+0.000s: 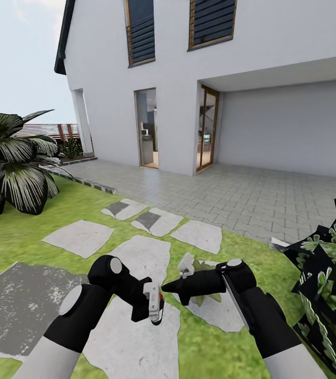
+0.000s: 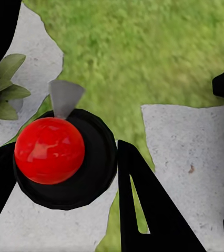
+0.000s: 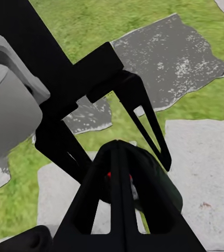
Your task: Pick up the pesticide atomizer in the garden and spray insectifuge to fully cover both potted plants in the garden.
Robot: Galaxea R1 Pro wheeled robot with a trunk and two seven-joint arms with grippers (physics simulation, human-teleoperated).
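Black-and-red pesticide atomizer (image 1: pixel 154 301) sits clamped in left hand (image 1: pixel 148 308) (right hand (image 1: pixel 176 287): cannot tell) near potted plant (image 1: pixel 207 267).

Right gripper (image 3: pixel 117 210): black, two triangular open-frame fingers (image 3: pixel 99 210) drawn close together, tips meeting over a dark round body with a small red spot (image 3: pixel 110 174) behind them; whether they clamp it cannot be told.
Other arm's gripper (image 3: pixel 128 113): black, slender fingers reaching across the frame, mounted on a pale grey rounded housing (image 3: pixel 9 100).
Lawn (image 3: pixel 91 26): green, beneath both grippers.
Stepping stones (image 3: pixel 206 157): light grey slabs set in the grass.
Paved patch (image 3: pixel 170 58): darker grey, speckled white, irregular edge, further off.
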